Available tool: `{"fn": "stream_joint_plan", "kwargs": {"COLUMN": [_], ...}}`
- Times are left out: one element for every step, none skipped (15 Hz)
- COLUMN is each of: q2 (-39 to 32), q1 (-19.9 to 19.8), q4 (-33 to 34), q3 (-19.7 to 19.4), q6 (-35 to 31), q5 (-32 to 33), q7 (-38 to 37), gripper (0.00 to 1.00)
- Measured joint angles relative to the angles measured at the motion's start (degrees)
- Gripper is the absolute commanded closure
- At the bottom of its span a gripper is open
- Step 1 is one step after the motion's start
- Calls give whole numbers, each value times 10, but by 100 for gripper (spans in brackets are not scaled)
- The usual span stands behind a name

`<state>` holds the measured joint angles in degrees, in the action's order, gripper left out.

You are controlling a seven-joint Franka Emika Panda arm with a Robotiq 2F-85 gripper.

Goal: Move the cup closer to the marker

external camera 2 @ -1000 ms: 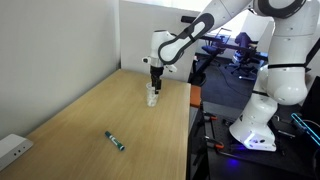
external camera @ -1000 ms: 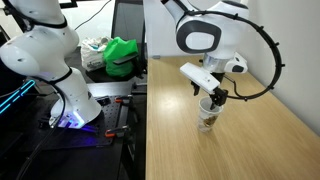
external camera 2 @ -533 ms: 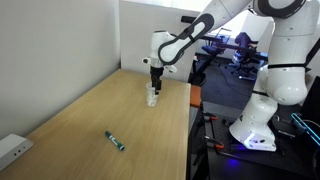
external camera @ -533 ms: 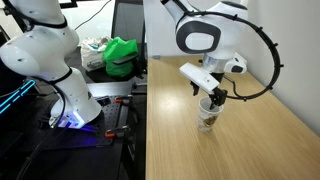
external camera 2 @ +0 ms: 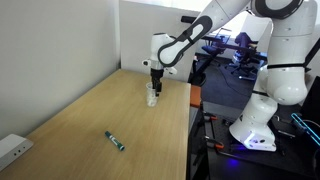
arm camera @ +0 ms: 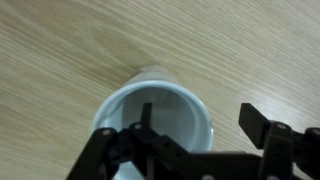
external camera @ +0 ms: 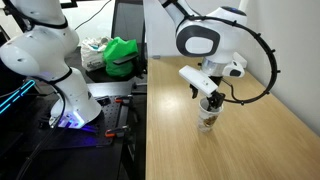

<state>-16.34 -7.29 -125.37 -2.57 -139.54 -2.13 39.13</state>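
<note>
Grasping step, by the look of it. Over a long wooden table (external camera 2: 90,110), white arm (external camera: 200,38) bent downward, gripper (external camera: 211,98) lowered onto the cup (external camera: 208,117). Cup standing upright toward the far end of the table in an exterior view (external camera 2: 152,97), close to the edge on the robot's side. Seen from the wrist: fingers spread, one dipped inside the cup (arm camera: 150,110), the other outside its wall with a gap showing, rim between them; not yet pinching. Marker (external camera 2: 116,140) lying flat, well apart from the cup, toward the near end.

Next, probably: close gently on the thin paper wall, likely to buckle under a hard squeeze; lift a little, carry along the table, set down just beside the marker without nudging it.

Around: the arm's own white base on the dark bench beside the table, a green heap behind the bench; a white block (external camera 2: 12,150) at a near corner, off the path. No obstacle seen on the wood between cup and marker.
</note>
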Motion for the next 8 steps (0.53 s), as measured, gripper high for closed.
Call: {"fn": "stream_joint_plan", "kwargs": {"q2": [-1,-1,-1,-1,-1,-1,-1,-1], "q1": [0,-1,-1,-1,-1,-1,-2,-2], "q4": [0,0,0,0,-1,-1,-1,-1], "q3": [0,0,0,0,0,0,1,1], "q6": [0,0,0,0,0,0,0,0], "q5": [0,0,0,0,0,0,0,1], "q7": [0,0,0,0,0,0,0,0], "gripper": [51,57,66,73,81,88,95,99]}}
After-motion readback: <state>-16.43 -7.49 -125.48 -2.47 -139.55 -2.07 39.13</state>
